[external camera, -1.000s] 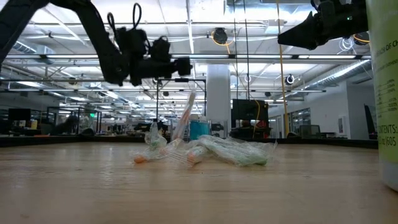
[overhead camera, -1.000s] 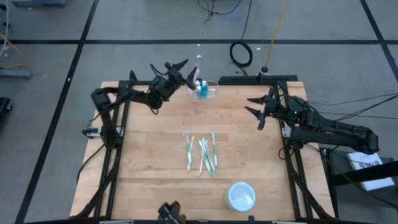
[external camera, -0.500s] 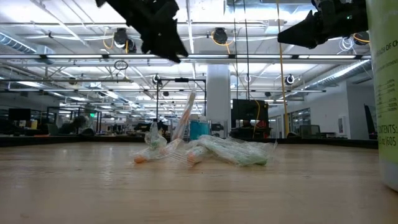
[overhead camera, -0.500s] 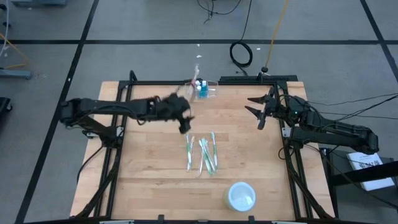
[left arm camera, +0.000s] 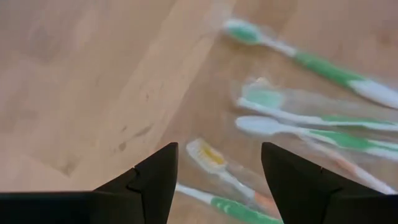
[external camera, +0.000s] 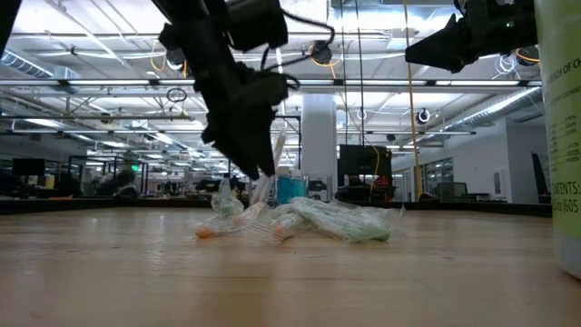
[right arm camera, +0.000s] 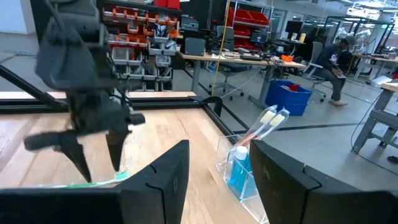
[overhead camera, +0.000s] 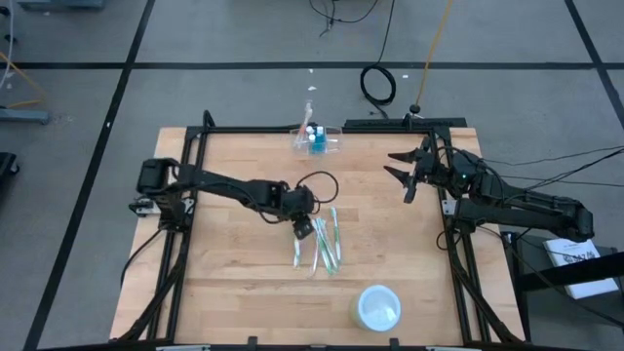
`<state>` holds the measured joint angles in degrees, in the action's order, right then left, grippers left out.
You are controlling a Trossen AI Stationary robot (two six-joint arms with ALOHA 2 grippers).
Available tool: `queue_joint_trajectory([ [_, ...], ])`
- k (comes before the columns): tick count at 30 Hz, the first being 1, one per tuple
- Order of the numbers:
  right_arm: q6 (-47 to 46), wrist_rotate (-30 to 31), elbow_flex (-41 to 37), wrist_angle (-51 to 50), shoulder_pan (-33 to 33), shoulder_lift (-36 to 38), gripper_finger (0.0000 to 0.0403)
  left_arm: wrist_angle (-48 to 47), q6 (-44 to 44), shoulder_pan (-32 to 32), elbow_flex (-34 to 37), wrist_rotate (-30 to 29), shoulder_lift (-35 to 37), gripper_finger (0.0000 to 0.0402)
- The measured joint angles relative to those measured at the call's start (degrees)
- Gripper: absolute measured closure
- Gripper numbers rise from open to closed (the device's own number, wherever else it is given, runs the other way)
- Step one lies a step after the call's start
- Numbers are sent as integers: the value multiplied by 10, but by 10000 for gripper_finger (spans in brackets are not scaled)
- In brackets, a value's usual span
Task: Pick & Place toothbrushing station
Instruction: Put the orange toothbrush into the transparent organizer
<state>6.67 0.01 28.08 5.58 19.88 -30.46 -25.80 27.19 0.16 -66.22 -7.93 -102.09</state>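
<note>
The toothbrushing station, a clear plastic holder cup [overhead camera: 318, 139] with a blue bottle and two toothbrushes in it, stands at the table's far edge; it also shows in the right wrist view [right arm camera: 244, 172]. Several loose green and white toothbrushes [overhead camera: 318, 240] lie in the middle of the table. My left gripper [overhead camera: 304, 230] is open and points down just above their left end; an orange-and-white toothbrush [left arm camera: 214, 158] lies below the gap between its fingers. My right gripper [overhead camera: 398, 175] is open and empty, raised over the table's right side.
A pale round tub with a white lid [overhead camera: 378, 307] stands near the table's near edge, right of centre. A dark frame [overhead camera: 253, 130] runs along the table's far edge and sides. Bare wood lies between the toothbrushes and the holder.
My left gripper has left the holder cup at the far edge, swung toward the near edge and come down over the loose toothbrushes in the middle of the table. It has tipped from level to pointing down. The holder and the toothbrushes have stayed in place.
</note>
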Motion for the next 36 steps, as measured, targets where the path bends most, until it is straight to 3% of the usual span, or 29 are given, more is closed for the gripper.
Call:
queue_joint_trajectory([
  [16, -13, 0, 0, 1, -1, 0, 243, -43, 169, 13, 0, 9, -47, 170],
  [36, -13, 0, 0, 0, -1, 0, 243, -43, 240, 1, -2, 2, -77, 173],
])
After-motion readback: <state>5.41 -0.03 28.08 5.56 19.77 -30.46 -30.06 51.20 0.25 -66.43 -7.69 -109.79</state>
